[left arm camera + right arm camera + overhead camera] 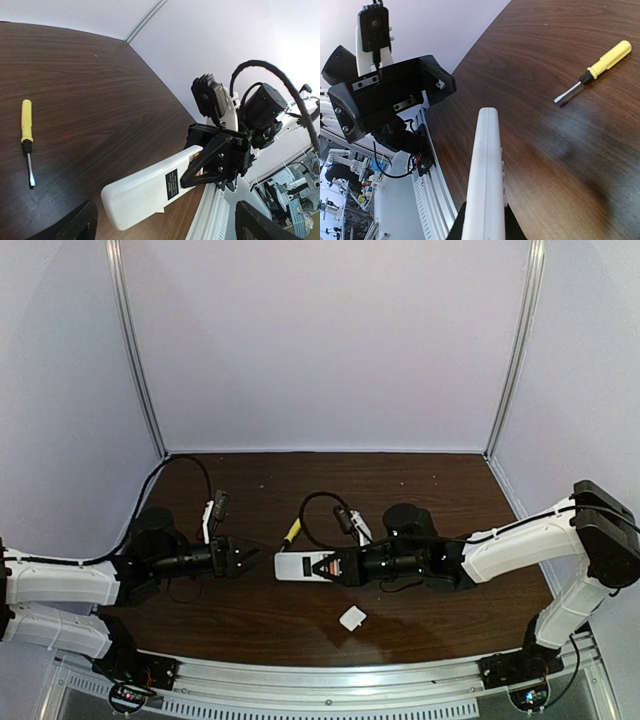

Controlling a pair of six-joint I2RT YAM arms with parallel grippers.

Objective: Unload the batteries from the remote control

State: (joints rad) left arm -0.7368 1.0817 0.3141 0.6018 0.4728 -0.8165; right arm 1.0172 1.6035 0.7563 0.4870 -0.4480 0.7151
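From above, the remote control (295,565) is in the middle of the tabletop (420,490), its right end clamped between the right fingers (335,568). The left fingers (240,560) are just to the left of its free end, apart from it and holding nothing. A small white cover (352,618) lies alone nearer to the arm bases, and a yellow-handled screwdriver (292,530) lies just behind the remote control. I see no batteries lying loose.

From the left wrist, the remote control shows its white back with a dark patch. The right fingers grip it at the far end, and the left fingers are spread wide at both bottom corners of the view. A small orange patch (196,160) shows at the gripped end. It may be a battery in its place, but I cannot tell for sure.

From the right wrist, the remote control is seen on its thin edge and lifted above the tabletop. The left fingers face it, open.

As I judge it, the opening of the compartment is done, because the cover lies apart. The taking out of the batteries is not yet done and is the main work left.
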